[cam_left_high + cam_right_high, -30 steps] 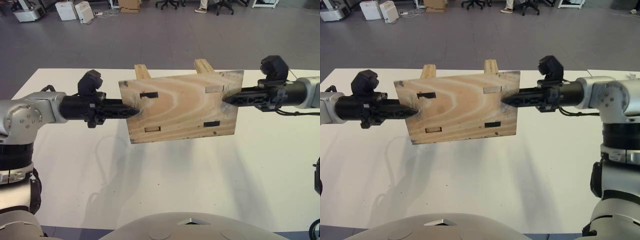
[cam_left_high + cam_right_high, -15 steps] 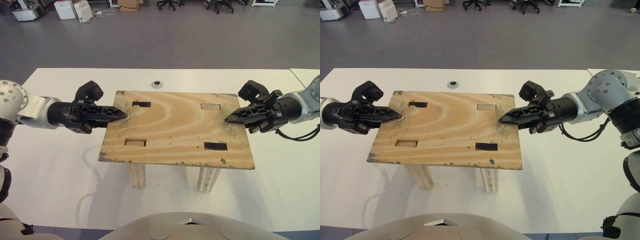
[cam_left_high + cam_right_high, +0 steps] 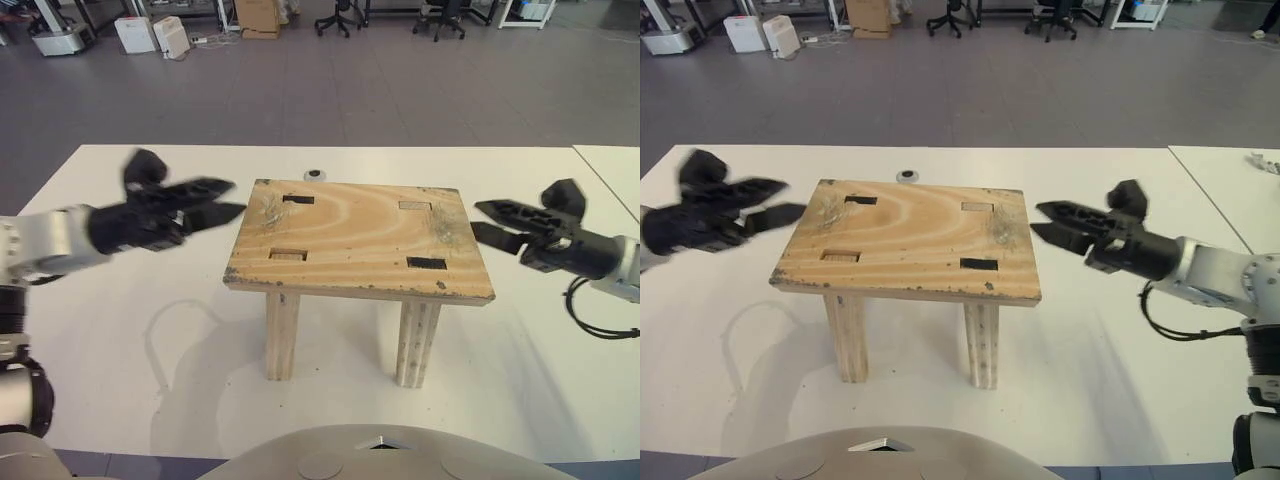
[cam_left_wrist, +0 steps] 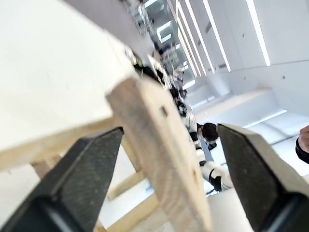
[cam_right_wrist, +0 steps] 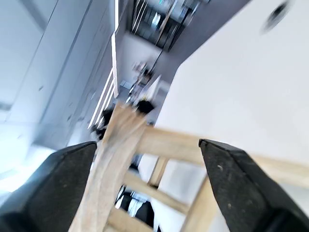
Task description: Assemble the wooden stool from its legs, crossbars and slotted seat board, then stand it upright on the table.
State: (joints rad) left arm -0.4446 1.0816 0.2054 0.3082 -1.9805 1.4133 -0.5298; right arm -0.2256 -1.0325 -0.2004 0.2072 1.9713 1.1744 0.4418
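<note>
The wooden stool stands upright on the white table (image 3: 120,330), slotted seat board (image 3: 355,240) on top and two front legs (image 3: 282,335) (image 3: 417,343) on the tabletop. My left gripper (image 3: 228,198) hovers open just off the seat's left end, touching nothing. Off the right end my right gripper (image 3: 477,218) is open too, a short gap from the board. In the left wrist view the seat's edge (image 4: 159,159) lies between the spread fingers (image 4: 82,179). The right wrist view shows the seat's other edge (image 5: 113,154) and crossbars between its fingers (image 5: 236,183).
A small round disc (image 3: 314,174) lies on the table just behind the stool. A second table (image 3: 612,170) begins at the far right. Boxes and office chairs stand on the floor well beyond the table.
The stool, held in the air with its seat tipped toward me, was turned level and set down on its legs. Both grippers let go, opened and drew back from the seat's ends.
</note>
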